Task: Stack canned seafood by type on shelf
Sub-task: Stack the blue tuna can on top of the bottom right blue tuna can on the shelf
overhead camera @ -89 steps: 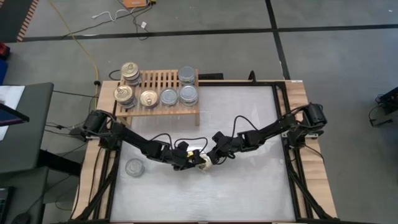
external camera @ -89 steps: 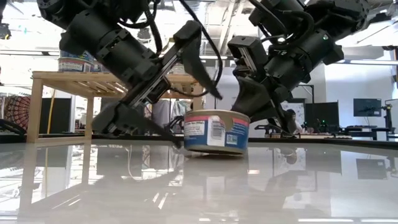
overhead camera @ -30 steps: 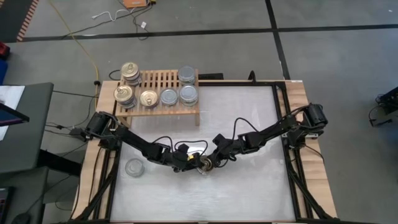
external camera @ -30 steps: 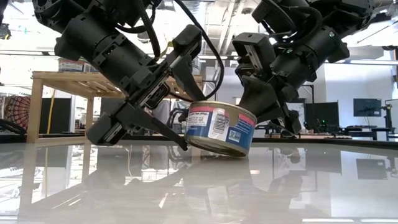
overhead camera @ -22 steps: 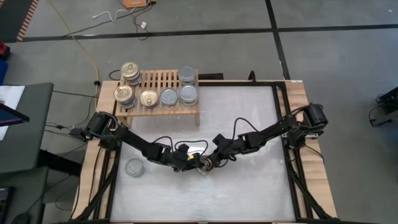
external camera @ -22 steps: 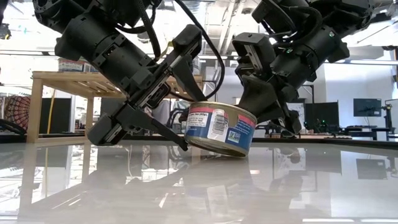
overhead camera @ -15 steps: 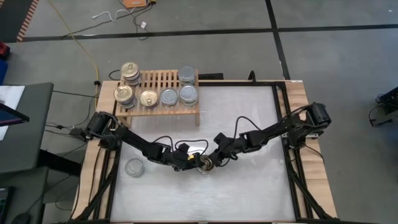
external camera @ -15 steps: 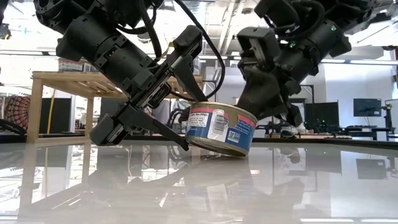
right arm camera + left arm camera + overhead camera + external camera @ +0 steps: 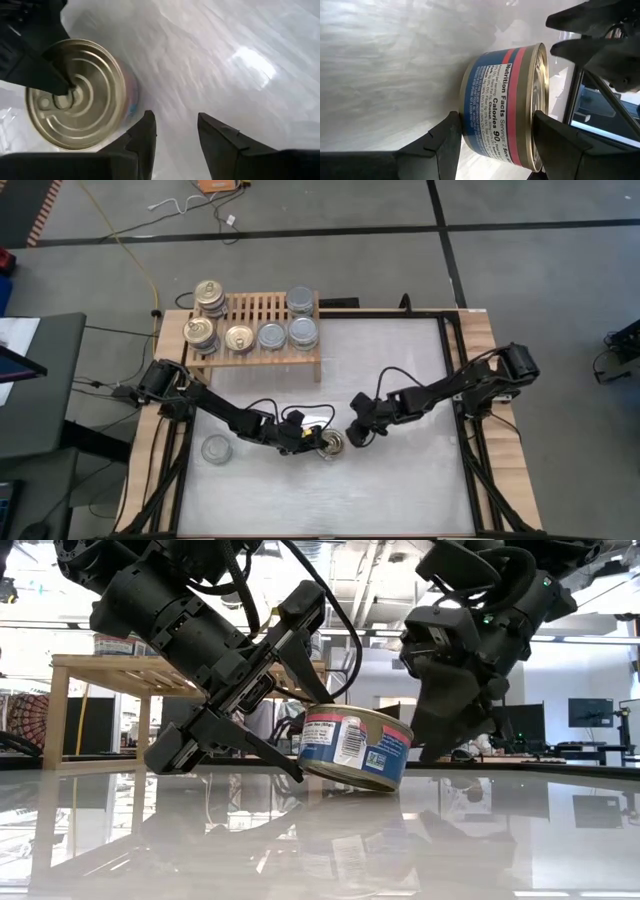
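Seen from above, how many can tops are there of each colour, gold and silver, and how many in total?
Gold tops: 4 (three on the shelf, one on the can in the left gripper)
Silver tops: 4 (three on the shelf, one on the table)
Total: 8 tops; stacks may hide more cans.

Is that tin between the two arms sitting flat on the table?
No, the tin is tilted, one edge lifted off the table, held in the left claw.

Overhead light flooding scene evenly, bright. White tabletop (image 9: 320, 840) glaring, mirroring arms and can (image 9: 352, 748) in low view. Hot spot shining at 2 o'clock in right wrist view; gold can top at left blurring slightly. Room behind low view washing out.
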Robot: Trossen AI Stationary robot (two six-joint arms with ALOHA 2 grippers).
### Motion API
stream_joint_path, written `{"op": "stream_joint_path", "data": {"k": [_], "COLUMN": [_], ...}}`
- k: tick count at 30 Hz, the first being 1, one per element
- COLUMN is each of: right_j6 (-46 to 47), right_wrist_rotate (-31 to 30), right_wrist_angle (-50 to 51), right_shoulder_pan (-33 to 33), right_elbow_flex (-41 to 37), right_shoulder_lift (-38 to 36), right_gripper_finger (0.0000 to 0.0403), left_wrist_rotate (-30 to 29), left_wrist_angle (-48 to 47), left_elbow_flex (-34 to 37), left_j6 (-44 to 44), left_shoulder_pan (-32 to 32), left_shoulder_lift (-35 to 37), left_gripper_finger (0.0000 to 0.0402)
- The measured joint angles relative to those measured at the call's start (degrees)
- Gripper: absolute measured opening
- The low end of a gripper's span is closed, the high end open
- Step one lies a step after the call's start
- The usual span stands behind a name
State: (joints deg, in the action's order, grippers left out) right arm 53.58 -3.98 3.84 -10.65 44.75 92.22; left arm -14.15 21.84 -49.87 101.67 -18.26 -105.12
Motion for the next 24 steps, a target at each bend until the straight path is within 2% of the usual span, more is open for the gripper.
{"op": "stream_joint_path", "data": {"k": [5, 14, 24], "right_j6": [0.52, 4.72, 3.20], "right_wrist_rotate": [-0.21, 0.06, 0.17], "right_wrist_angle": [1.28, -1.51, -3.85], "right_shoulder_pan": [-0.12, -2.18, -2.74], "right_elbow_flex": [0.00, 0.09, 0.09], "right_shoulder_lift": [-0.32, 1.83, 1.97], "right_gripper_finger": [0.0155, 0.0087, 0.0034], "left_wrist_rotate": [0.09, 0.18, 0.15], "left_wrist_angle": [0.20, 0.58, 1.08], "left_elbow_flex": [0.00, 0.00, 0.04], "left_j6": [0.08, 0.47, 3.17], "left_shoulder_pan": [0.00, 0.00, 0.09], "left_shoulder_lift": [0.00, 0.00, 0.00], "left_gripper_finger": [0.0212, 0.0217, 0.0226]}}
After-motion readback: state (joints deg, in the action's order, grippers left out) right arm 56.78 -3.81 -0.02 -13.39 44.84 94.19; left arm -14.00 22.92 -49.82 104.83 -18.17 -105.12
